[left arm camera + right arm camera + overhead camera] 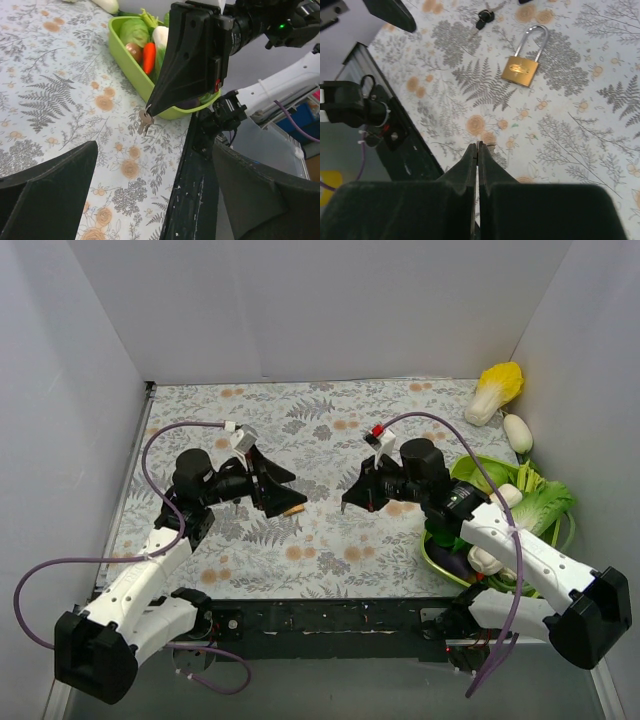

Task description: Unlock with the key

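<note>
The right gripper (350, 498) has its fingers pressed together on a small silver key (145, 121), which hangs from the fingertips well above the floral table (320, 550); from the right wrist camera the two fingers meet in a thin line and only a sliver of the key shows at their tip. The brass padlock (522, 67) lies flat on the cloth in front of that gripper and apart from it, and both legs of its shackle appear to be seated in the body. In the overhead view the padlock (293, 509) sits just beside the tips of the left gripper (272, 488), not touching them as far as can be seen. The left gripper stands wide, its two dark fingers (55, 190) spread to the bottom corners of its own camera view and nothing between them. A second bunch of keys with a black head (484, 17) lies on the cloth just beyond the top of the shackle. A green basket (125, 55) of vegetables sits at the table's right side under the right arm, and a cabbage (497, 390) and a white radish (517, 432) lie by the far right wall
</note>
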`<state>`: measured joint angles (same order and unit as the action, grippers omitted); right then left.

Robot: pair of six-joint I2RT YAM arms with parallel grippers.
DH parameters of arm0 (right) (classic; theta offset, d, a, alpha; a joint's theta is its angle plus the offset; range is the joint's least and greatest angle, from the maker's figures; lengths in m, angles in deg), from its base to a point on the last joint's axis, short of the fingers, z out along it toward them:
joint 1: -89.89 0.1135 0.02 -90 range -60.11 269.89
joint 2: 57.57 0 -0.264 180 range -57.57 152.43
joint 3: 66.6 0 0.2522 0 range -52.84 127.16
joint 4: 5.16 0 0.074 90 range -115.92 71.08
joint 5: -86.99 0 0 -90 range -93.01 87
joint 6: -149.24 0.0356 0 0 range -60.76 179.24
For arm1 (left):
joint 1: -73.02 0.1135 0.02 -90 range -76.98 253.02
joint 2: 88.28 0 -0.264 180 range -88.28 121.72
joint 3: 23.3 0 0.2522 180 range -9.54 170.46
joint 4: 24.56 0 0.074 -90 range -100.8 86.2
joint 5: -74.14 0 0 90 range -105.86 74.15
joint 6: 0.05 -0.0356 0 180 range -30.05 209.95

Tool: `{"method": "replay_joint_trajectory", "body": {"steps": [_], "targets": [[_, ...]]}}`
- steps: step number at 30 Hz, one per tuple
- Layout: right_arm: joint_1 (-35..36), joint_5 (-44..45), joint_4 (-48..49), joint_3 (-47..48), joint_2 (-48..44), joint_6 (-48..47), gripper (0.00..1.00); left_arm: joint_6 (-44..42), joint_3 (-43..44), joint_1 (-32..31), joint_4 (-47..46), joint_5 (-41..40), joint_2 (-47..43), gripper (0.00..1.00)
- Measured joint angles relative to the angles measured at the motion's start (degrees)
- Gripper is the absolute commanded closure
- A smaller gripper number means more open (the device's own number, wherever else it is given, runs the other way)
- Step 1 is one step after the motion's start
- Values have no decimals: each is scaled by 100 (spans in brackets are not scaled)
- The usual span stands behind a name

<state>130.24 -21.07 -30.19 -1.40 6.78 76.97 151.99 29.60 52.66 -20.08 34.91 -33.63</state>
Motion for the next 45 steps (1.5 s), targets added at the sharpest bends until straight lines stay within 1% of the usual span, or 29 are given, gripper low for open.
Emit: {"method": "replay_joint_trajectory", "body": {"steps": [5, 9, 12, 13, 16, 19, 20, 22, 23, 25, 27, 29, 30, 38, 40, 42, 44, 45], "targets": [[0, -518, 240, -4, -293, 476, 99, 186, -35, -275, -280, 385, -20, 2], [0, -807, 505, -68, -522, 802, 99, 208, -87, -542, -376, 505, -24, 2], [0, -933, 680, -70, -573, 1029, 99, 208, -138, -671, -391, 520, -24, 3], [0, -960, 745, -70, -573, 1104, 99, 205, -142, -708, -393, 470, -24, 6], [0, -977, 951, -92, -573, 1355, 99, 164, -146, -776, -378, 251, -24, 8], [0, -984, 1300, -251, -573, 1556, 99, 116, -153, -807, -337, 33, -22, 15], [0, -1008, 1364, -286, -553, 1624, 99, 98, -160, -824, -332, -28, -17, 20], [0, -1104, 1530, -317, -470, 1731, 99, 68, -173, -852, -313, -140, 4, 24], [0, -1134, 1593, -323, -426, 1779, 99, 55, -181, -872, -313, -186, 24, 28], [0, -1237, 1720, -326, -341, 1864, 99, 33, -188, -896, -297, -229, 66, 31], [0, -1309, 1816, -326, -306, 1945, 99, -7, -195, -911, -280, -247, 103, 37], [0, -1392, 1895, -326, -308, 1987, 99, -20, -195, -914, -275, -258, 140, 39], [0, -1443, 1950, -326, -310, 2013, 99, -31, -195, -914, -278, -258, 160, 42], [0, -1731, 2223, -363, -387, 2256, 99, -7, -195, -1016, -282, -162, 442, 50], [0, -1768, 2251, -391, -402, 2282, 99, 20, -199, -1060, -328, -111, 435, 55], [0, -1797, 2302, -461, -422, 2302, 99, 44, -210, -1102, -378, -52, 413, 65], [0, -1816, 2306, -525, -426, 2312, 99, 92, -249, -1137, -470, 15, 358, 69], [0, -1818, 2304, -542, -426, 2323, 99, 114, -282, -1147, -540, 70, 323, 69]]}}
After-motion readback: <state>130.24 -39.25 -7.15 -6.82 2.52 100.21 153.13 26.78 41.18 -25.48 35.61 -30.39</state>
